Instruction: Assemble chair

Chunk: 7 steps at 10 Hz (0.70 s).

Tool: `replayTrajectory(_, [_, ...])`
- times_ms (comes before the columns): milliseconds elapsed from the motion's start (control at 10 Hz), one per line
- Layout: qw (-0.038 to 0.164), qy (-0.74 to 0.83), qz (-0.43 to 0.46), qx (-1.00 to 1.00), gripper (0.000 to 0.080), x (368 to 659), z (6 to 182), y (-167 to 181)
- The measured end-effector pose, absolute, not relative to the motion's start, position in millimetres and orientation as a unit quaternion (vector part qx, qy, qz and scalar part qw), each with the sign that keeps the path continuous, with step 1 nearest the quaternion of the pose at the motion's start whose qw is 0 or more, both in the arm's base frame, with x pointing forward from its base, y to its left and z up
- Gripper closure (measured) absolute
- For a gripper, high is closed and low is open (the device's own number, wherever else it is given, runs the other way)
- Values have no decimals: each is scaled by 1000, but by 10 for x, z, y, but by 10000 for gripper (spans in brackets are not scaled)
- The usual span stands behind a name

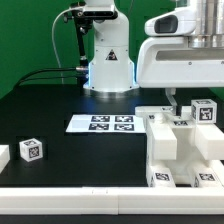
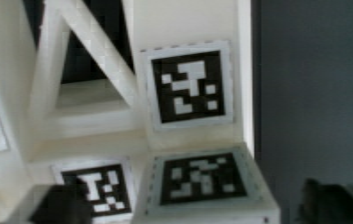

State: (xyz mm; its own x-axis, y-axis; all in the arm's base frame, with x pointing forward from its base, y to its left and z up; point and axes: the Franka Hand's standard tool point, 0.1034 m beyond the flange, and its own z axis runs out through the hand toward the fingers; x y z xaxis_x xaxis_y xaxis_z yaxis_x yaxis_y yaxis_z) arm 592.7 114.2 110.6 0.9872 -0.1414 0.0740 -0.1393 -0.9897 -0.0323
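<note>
The chair [image 1: 180, 150] is a stepped cluster of white blocky pieces with black-and-white tags at the exterior view's right. My gripper [image 1: 176, 108] hangs just above its back part, beside a tagged piece [image 1: 203, 112]. In the wrist view the gripper [image 2: 199, 205] is open. Its dark fingertips [image 2: 57, 205] stand wide on either side of a white tagged chair piece [image 2: 191, 90]. One finger sits off over the dark table, apart from the piece. Nothing is held.
The marker board [image 1: 103, 123] lies flat in the middle of the black table. A small white tagged cube [image 1: 32, 150] and another white piece [image 1: 3, 155] rest at the exterior view's left. The robot base [image 1: 108, 60] stands at the back.
</note>
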Motion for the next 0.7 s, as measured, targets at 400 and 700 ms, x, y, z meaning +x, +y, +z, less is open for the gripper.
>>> replayTrajectory(400, [20,209,-35,-977,536,5926,1096,1156])
replayTrajectory(700, [28,405,-34,-913,536,5962,1102,1217])
